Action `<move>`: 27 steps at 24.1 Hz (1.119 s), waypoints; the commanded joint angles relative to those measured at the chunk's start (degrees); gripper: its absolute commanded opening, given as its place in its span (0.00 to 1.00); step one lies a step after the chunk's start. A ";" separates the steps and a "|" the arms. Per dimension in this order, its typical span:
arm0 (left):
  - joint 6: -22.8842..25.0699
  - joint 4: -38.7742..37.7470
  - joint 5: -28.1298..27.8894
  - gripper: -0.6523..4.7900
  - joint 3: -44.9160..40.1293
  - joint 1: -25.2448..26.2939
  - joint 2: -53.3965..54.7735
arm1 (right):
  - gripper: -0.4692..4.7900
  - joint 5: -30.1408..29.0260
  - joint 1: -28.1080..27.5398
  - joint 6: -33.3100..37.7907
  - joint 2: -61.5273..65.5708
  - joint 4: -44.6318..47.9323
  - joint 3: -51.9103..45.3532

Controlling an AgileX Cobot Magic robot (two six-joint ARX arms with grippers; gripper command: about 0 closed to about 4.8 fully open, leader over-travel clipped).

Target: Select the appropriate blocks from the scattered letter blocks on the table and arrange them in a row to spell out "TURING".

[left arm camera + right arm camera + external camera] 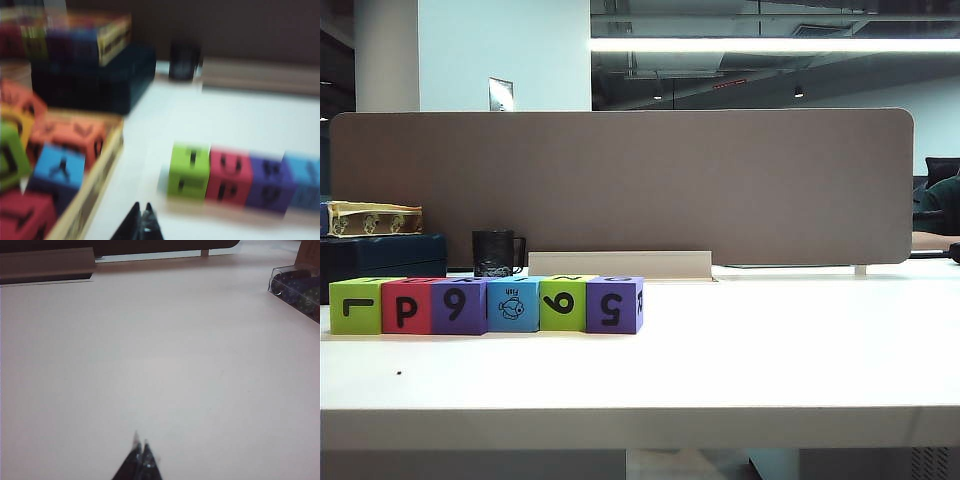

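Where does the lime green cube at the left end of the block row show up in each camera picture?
Exterior view: lime green cube, far left of the row.
Left wrist view: same cube, blurred, beside the red cube.
Right wrist view: not in it.
Shared landmark: black mug.

Six letter blocks [486, 305] in the row: two green, two purple, one red, one blue; one black mug [496, 253].

**Looks like an open-plan office**

Pretty sure it's an office: white desk-style table [740, 370] with a grey-brown divider panel [620, 185] along the back, long strip ceiling light [775, 45] overhead, and a black mug [495, 253] parked by the panel.
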 commanded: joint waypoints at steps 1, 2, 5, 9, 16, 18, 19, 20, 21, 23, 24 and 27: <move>-0.92 8.48 3.26 0.11 0.17 -0.83 0.02 | 0.09 0.09 0.11 -0.17 0.00 0.44 -0.31; -1.29 8.85 4.26 0.11 0.17 -0.81 0.02 | 0.09 0.09 0.11 -0.17 0.00 0.44 -0.31; -1.25 5.29 6.38 0.11 -0.61 -0.70 0.02 | 0.09 0.07 0.11 -0.17 -0.02 0.44 -0.31; -1.27 -6.08 6.40 0.11 -0.61 -0.72 0.02 | 0.09 0.07 0.11 -0.17 0.00 0.44 -0.31; -1.22 -9.99 5.97 0.11 -0.61 -0.72 0.02 | 0.09 0.09 0.11 -0.17 0.00 0.44 -0.31; -1.25 -9.84 6.12 0.11 -0.61 -0.72 0.02 | 0.09 0.09 0.11 -0.17 0.00 0.44 -0.31; -1.22 -9.77 6.19 0.11 -0.61 -0.74 0.02 | 0.09 0.09 0.11 -0.17 0.00 0.44 -0.31; -1.22 -9.77 6.19 0.11 -0.61 -0.74 0.02 | 0.09 0.09 0.11 -0.17 0.00 0.44 -0.31; -1.22 -9.77 6.19 0.11 -0.61 -0.74 0.02 | 0.09 0.09 0.11 -0.17 -0.02 0.44 -0.31; -1.22 -9.77 6.19 0.11 -0.61 -0.74 0.02 | 0.09 0.09 0.11 -0.17 0.00 0.44 -0.31; -1.22 -9.77 6.19 0.11 -0.61 -0.74 0.02 | 0.09 0.09 0.11 -0.17 0.00 0.44 -0.31; -1.22 -9.77 6.19 0.11 -0.61 -0.74 0.02 | 0.09 0.09 0.11 -0.17 -0.02 0.44 -0.31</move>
